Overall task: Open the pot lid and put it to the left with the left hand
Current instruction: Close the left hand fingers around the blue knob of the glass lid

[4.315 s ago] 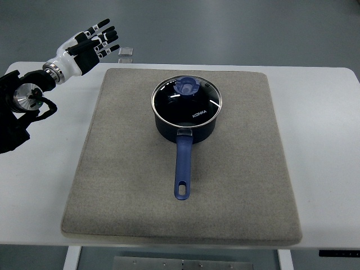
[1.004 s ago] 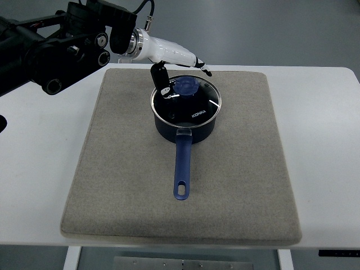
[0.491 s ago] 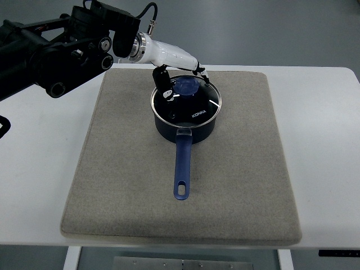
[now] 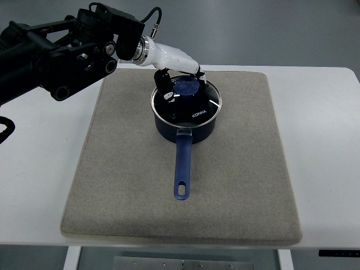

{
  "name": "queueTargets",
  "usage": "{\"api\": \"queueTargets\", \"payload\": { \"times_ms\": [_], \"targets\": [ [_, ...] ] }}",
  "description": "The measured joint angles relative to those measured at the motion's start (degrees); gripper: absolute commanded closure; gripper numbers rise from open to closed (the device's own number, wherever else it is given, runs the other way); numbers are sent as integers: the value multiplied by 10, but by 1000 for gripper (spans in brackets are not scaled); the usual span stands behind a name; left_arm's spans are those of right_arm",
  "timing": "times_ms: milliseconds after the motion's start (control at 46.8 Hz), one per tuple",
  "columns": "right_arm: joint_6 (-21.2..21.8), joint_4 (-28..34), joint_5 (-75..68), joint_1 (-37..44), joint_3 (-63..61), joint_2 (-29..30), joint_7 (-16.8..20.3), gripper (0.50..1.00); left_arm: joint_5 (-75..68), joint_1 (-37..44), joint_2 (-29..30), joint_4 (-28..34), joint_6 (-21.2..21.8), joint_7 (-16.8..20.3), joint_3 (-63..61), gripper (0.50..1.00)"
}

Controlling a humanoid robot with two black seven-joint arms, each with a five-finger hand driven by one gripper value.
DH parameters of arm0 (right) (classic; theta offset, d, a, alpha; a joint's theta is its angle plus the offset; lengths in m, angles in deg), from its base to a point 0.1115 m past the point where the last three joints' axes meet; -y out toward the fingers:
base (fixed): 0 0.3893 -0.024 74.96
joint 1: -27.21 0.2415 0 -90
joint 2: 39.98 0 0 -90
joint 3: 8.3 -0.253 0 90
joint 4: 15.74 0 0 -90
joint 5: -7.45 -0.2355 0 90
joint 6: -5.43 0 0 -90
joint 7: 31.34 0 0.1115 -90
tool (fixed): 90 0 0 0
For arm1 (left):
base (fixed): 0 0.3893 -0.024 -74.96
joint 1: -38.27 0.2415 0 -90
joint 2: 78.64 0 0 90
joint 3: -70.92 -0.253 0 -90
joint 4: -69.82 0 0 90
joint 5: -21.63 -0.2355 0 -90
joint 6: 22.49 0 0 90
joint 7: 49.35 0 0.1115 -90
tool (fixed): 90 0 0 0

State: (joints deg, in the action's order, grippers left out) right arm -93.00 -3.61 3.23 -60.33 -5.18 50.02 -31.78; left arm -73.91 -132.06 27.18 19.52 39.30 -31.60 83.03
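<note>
A dark blue saucepan (image 4: 185, 126) stands on the grey mat, its long blue handle (image 4: 181, 166) pointing toward the near edge. The glass lid (image 4: 194, 104) sits flat on the pot, with a blue knob (image 4: 185, 87) in its middle. My left hand (image 4: 183, 83) reaches in from the upper left on a white forearm (image 4: 169, 55). Its fingers curl around the knob, thumb (image 4: 164, 89) on the left and the others behind it. The right arm is out of view.
The grey mat (image 4: 124, 169) covers most of the white table (image 4: 326, 140). My bulky black left arm (image 4: 62, 53) hangs over the table's back left corner. Bare mat lies to the left of the pot.
The left hand has come from the far left of the table to the pot. Over the last second its fingers have closed in around the knob. The lid and pot have not moved.
</note>
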Motion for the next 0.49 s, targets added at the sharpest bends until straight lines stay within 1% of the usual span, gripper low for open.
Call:
{"api": "queueTargets", "payload": {
  "times_ms": [171,235,342,384,449,491],
  "targets": [
    [0,0,0,0,0,0,0,585,-1,0,0,0,0,0,0,684],
    [0,0,0,0,0,0,0,585,-1,0,0,1,0,0,-1,722],
    [0,0,0,0,0,0,0,585,-1,0,0,7,4,0,-1,726],
    [0,0,0,0,0,0,0,585,-1,0,0,9,6,0,-1,750],
    [0,0,0,0,0,0,0,585,-1,0,0,9,8,0,-1,767],
    [0,0,0,0,0,0,0,585,-1,0,0,8,8,0,-1,791]
  ]
}}
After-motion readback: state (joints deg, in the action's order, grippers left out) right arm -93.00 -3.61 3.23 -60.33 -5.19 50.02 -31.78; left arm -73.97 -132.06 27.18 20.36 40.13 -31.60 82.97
